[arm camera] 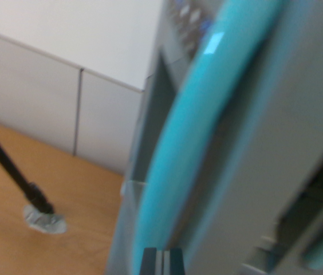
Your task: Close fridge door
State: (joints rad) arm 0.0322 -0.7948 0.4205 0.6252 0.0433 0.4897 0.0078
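Pressing phase, we judge: the fridge door with its teal handle fills the frame's right, blurred and close. Gripper barely shows at bottom centre; we cannot tell its state. Next: push on until the door seats.

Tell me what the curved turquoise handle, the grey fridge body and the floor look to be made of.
The curved turquoise handle looks like glossy plastic: a bright window-like highlight sits near its top. The grey fridge body seems matte plastic or painted metal; motion blur leaves it open. The orange-brown floor looks like wood or wood-effect laminate, going by faint grain and low sheen.
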